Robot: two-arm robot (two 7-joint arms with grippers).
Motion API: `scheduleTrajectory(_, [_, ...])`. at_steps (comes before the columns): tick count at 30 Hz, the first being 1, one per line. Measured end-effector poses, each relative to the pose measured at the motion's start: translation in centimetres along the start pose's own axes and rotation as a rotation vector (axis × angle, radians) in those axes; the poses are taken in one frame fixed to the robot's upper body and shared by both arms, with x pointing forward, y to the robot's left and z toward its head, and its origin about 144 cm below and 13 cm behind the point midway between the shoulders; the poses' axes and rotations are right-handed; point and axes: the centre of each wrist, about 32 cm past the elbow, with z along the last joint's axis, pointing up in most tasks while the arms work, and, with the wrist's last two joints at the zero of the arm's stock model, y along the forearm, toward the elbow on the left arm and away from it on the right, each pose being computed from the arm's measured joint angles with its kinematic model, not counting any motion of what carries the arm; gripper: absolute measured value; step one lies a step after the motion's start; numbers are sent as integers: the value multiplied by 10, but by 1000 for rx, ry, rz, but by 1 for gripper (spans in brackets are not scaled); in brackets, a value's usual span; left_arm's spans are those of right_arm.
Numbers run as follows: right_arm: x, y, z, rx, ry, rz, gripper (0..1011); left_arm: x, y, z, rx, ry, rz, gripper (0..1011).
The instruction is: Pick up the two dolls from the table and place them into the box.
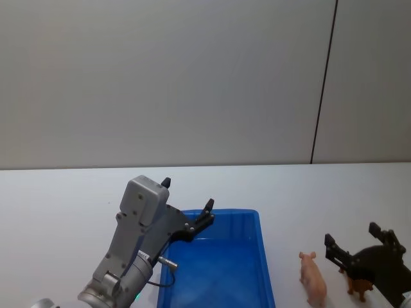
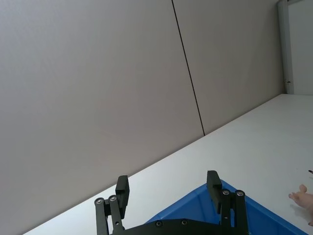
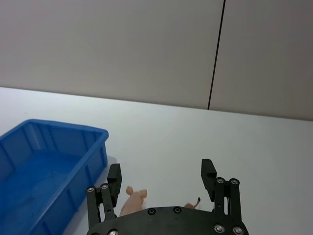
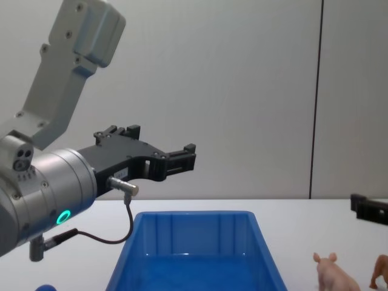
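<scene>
**Both dolls on the table, both grippers wide open**

Standing next to the rig right now, and here's the scene. The box (image 1: pixel 264 256) sits on the table (image 1: pixel 64 192) about in the middle, in front of the robot. Both dolls are outside it, on the robot's right. The pig (image 1: pixel 314 277) stands on its feet just beside the box's right wall, without touching it. The brown animal (image 1: pixel 361 287) is just past the pig, further right, also upright.

The right gripper (image 1: pixel 352 233) hangs in the air above the brown animal and partly blocks it from the head camera. Its fingers are spread apart with nothing between them. From the chest camera it's clearly off the table, well above both dolls. The right wrist camera looks down between the spread fingers at the pig (image 3: pixel 133 199) and a sliver of the brown animal (image 3: pixel 190 205).

The left gripper (image 1: pixel 187 194) is up in the air over the box's left side, pointing toward the back wall. Its fingers are apart too, and it's carrying nothing.

There's also a small blue thing (image 4: pixel 43 287) down at the chest view's lower left corner, can't tell what it is.
</scene>
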Motion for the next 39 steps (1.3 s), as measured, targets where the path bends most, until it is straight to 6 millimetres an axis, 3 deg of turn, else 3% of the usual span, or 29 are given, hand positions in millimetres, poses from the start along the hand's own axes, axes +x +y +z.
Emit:
scheduleTrajectory(33, [9,-15,-33,-182,1,-59,1001,0,0,0,0,0,0,1001])
scheduleTrajectory(39, [11,-15,-41,-188,2,-54,886,0,0,0,0,0,0,1002])
